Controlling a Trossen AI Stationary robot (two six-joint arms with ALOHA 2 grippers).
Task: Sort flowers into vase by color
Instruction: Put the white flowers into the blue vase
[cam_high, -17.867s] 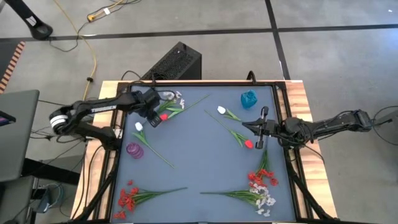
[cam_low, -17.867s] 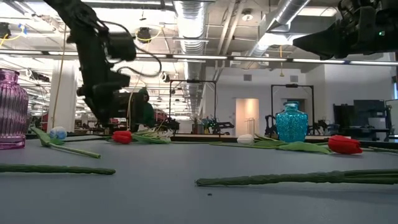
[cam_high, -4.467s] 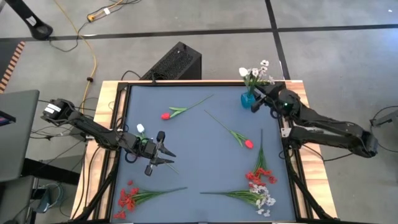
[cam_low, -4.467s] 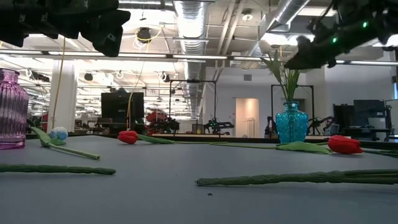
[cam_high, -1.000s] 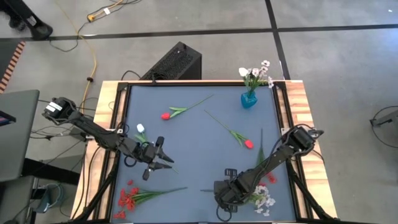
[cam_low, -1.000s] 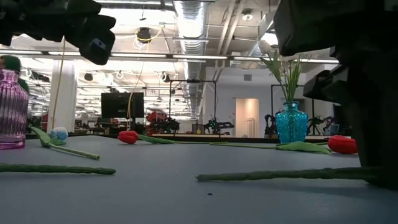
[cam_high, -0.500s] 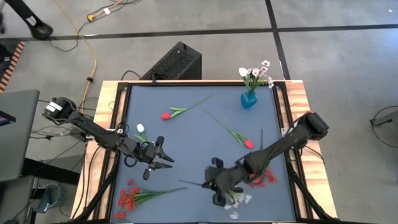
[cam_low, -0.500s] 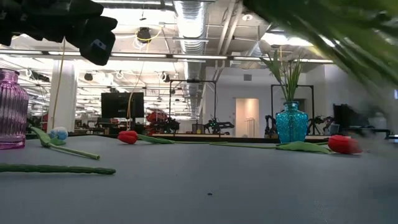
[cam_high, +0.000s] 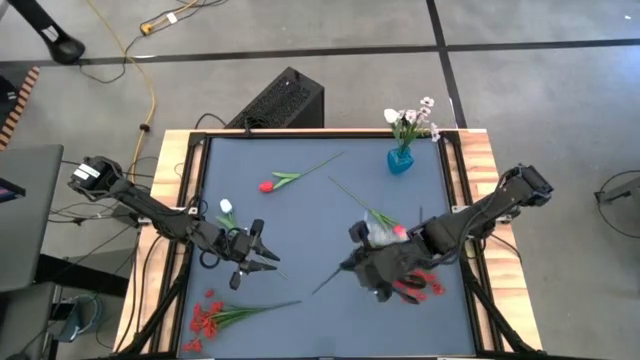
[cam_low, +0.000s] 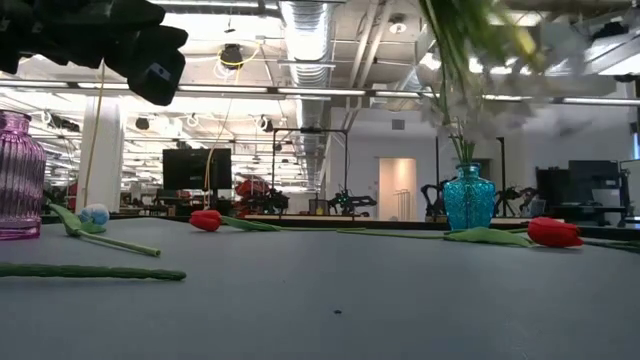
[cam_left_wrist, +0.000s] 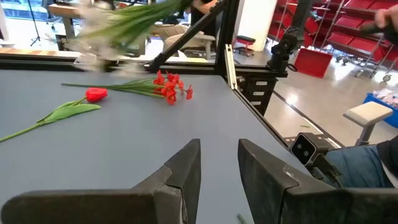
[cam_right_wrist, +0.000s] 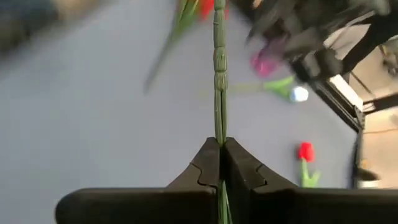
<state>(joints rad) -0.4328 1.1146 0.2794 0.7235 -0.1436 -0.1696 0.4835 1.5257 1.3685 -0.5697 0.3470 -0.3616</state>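
Showing grey concrete floor (cam_high: 300, 40) with a yellow cable (cam_high: 150, 70), exposed ceiling ducts (cam_low: 300, 30), red shelving (cam_left_wrist: 354, 31) beyond.

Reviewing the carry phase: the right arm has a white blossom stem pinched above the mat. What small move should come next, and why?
Probably carry it toward the blue vase. The right tool is shut on the white blossom stem, lifted mid-table, and that vase already holds white flowers. The left tool waits open near the purple vase.
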